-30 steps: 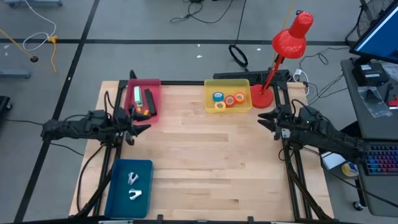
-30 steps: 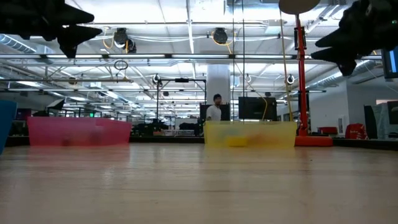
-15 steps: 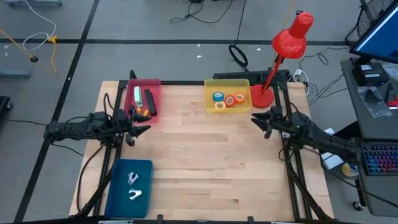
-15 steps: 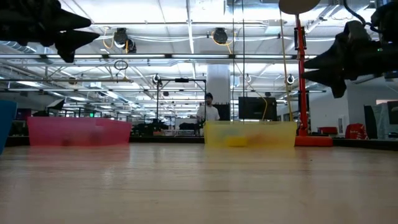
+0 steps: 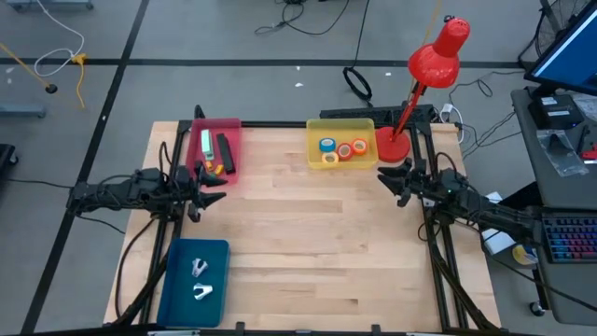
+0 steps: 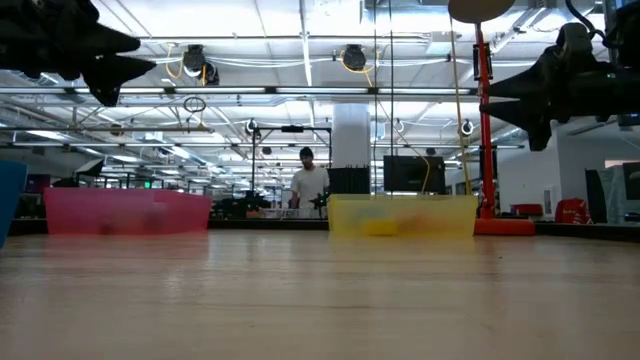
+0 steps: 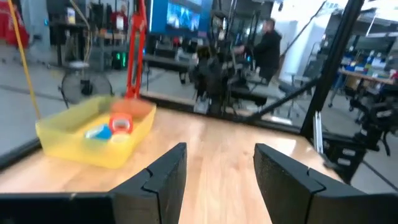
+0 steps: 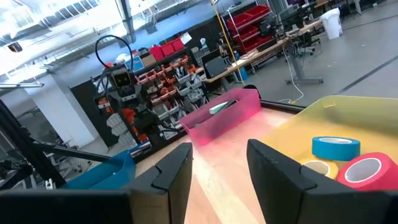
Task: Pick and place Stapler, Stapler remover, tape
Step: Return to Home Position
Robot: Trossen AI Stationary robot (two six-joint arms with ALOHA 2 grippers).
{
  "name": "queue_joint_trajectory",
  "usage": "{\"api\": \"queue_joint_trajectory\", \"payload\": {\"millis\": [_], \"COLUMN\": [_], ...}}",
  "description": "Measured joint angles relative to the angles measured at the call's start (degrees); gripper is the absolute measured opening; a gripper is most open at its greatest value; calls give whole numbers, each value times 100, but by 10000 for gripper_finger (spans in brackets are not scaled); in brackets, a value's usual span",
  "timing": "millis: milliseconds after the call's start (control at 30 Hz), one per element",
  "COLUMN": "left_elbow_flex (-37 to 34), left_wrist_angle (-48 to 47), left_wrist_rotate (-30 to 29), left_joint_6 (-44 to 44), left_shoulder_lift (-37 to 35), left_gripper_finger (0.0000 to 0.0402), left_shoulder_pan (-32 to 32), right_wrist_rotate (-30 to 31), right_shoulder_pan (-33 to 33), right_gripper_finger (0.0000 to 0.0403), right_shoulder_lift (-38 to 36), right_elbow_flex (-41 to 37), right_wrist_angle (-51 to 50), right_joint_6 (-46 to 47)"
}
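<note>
Several tape rolls, blue [image 5: 326, 145], orange [image 5: 359, 147], red [image 5: 345, 152] and yellow [image 5: 329, 160], lie flat in a yellow tray [image 5: 315, 131] at the table's far side. A black stapler [image 5: 224, 152] lies in a pink tray [image 5: 233, 126] at the far left. Two pale staple removers [image 5: 201, 280] lie in a blue tray [image 5: 177, 289] at the near left. My left gripper [image 5: 216, 189] is open and empty, in the air near the pink tray. My right gripper [image 5: 384, 179] is open and empty, in the air just near-right of the yellow tray. The right wrist view shows the blue roll [image 8: 336, 148] and the red roll [image 8: 365, 171].
A red desk lamp's base [image 5: 393, 147] stands right beside the yellow tray. A green and white thing [image 5: 205, 143] and an orange bit [image 5: 215, 169] also lie in the pink tray. Bare wood [image 5: 308, 243] spans the table's middle and near right. A person [image 6: 305, 185] walks far behind the table.
My right gripper has gone toward the table's left edge, closer to the yellow tray, and has come down a little; it stays open. The person in the room behind has walked to the left.
</note>
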Motion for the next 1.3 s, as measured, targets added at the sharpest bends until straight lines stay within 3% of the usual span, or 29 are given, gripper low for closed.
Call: {"api": "queue_joint_trajectory", "payload": {"millis": [400,1300], "left_elbow_flex": [0,0], "left_wrist_angle": [-455,-452], "left_wrist_rotate": [10,6], "left_joint_6": [-1050,-1015], "left_shoulder_lift": [9,13], "left_gripper_finger": [186,186], "left_shoulder_pan": [0,-1], "right_wrist_rotate": [9,15], "right_shoulder_pan": [-1,-1], "right_gripper_finger": [147,144], "right_shoulder_lift": [-2,-2], "right_elbow_flex": [-11,-14], "right_wrist_angle": [7,9], "right_joint_6": [241,240]}}
